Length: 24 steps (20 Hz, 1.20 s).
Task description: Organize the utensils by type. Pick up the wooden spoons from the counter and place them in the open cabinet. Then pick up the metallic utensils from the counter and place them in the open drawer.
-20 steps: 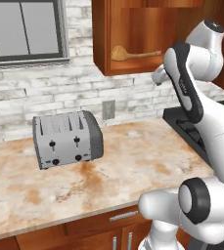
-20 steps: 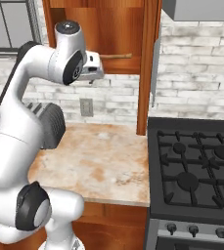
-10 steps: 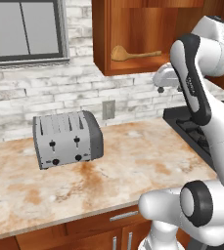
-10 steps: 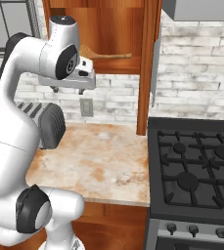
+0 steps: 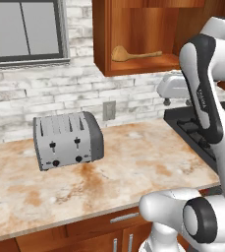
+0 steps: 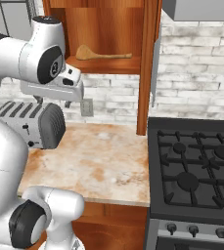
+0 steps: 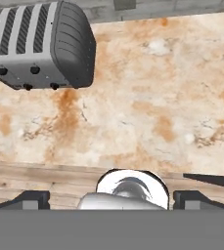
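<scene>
1. the arm has swung its hand away from the open cabinet (image 5: 133, 37) and lowered it.
2. the gripper (image 5: 175, 102), near the shelf edge a second ago, now hangs below the shelf, pointing down over the worktop (image 5: 133, 162).
3. the upper arm has drawn back toward the base.

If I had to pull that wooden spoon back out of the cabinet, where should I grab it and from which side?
Probably take the wooden spoon mid-handle, coming in from the cabinet's open front. It lies flat along the shelf, round bowl toward the window side, straight slim handle toward the stove side, so fingers should straddle the handle from above. The gripper hangs open below the shelf.
</scene>
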### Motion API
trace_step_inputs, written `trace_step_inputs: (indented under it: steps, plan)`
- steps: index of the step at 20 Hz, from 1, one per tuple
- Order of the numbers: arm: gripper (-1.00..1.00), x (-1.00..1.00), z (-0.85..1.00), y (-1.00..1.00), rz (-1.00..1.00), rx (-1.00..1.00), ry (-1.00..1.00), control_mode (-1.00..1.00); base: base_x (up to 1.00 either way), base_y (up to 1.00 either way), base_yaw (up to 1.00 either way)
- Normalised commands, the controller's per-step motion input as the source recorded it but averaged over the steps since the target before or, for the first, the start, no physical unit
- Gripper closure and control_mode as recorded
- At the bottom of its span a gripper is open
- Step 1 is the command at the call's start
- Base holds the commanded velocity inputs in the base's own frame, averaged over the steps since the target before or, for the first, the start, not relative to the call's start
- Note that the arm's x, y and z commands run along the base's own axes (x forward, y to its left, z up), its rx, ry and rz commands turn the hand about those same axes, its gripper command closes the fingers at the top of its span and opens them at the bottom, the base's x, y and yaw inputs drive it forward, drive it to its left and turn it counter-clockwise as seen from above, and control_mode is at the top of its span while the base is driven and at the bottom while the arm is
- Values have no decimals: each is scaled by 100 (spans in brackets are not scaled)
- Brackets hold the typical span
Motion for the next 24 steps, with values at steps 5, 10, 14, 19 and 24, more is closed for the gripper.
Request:
trace_step_inputs:
  steps: [5, 10, 14, 19, 24]
  plan:
    - [-100, -50, -10, 24, -14, 0, 0, -100, 0, 0, 0]
    - [-100, -46, -8, 17, -13, 0, 0, -100, 0, 0, 0]
    - [-100, -51, -2, 0, -12, 0, -2, -100, 0, 0, 0]
    - [-100, -40, -3, 0, -7, 0, -8, -100, 0, 0, 0]
    - [-100, -34, 0, 0, 0, 0, -10, -100, 0, 0, 0]
